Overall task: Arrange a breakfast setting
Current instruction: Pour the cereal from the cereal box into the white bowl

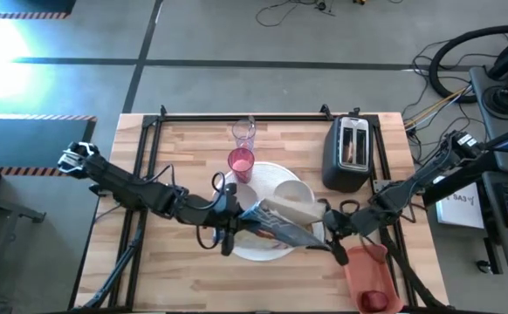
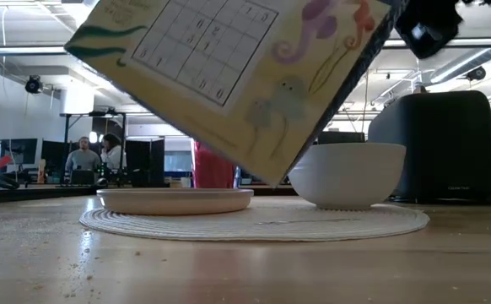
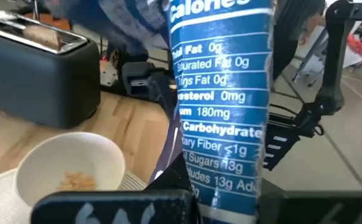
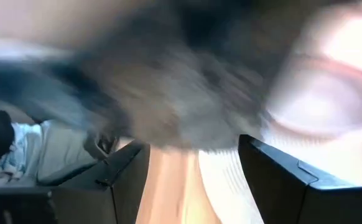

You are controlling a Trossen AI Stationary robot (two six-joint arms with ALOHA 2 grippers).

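Note:
A blue cereal box (image 1: pixel 276 225) hangs tilted over the large white round plate (image 2: pixel 254 221), which looks woven like a mat. On that plate rest a small white bowl (image 3: pixel 69 174) with a little cereal in it and a smaller pale plate (image 2: pixel 175 200). My left gripper (image 1: pixel 229 225) is shut on the box's left end. My right gripper (image 1: pixel 332 234) stands open at the box's right end, with table and the woven plate showing between its fingers (image 4: pixel 274 180). The pink tumbler (image 1: pixel 241 163) and clear glass (image 1: pixel 243 133) stand behind the plate. My left gripper has the cereal box by its narrow side panel with the nutrition print (image 3: pixel 221 186), which runs between the two fingers (image 3: pixel 112 208). The fingers come nearly level from the table's left. The box is lifted clear and tilted, its lowest corner (image 2: pixel 275 179) just above the plate beside the bowl. Whether my right gripper touches the box, I cannot tell.
A black toaster (image 1: pixel 348 153) with a toast slice (image 3: pixel 41 34) in a slot stands at the back right. An orange-red tray (image 1: pixel 372 275) holding a dark-red fruit (image 1: pixel 374 299) lies at the front right. People sit in the room beyond the table (image 2: pixel 94 156).

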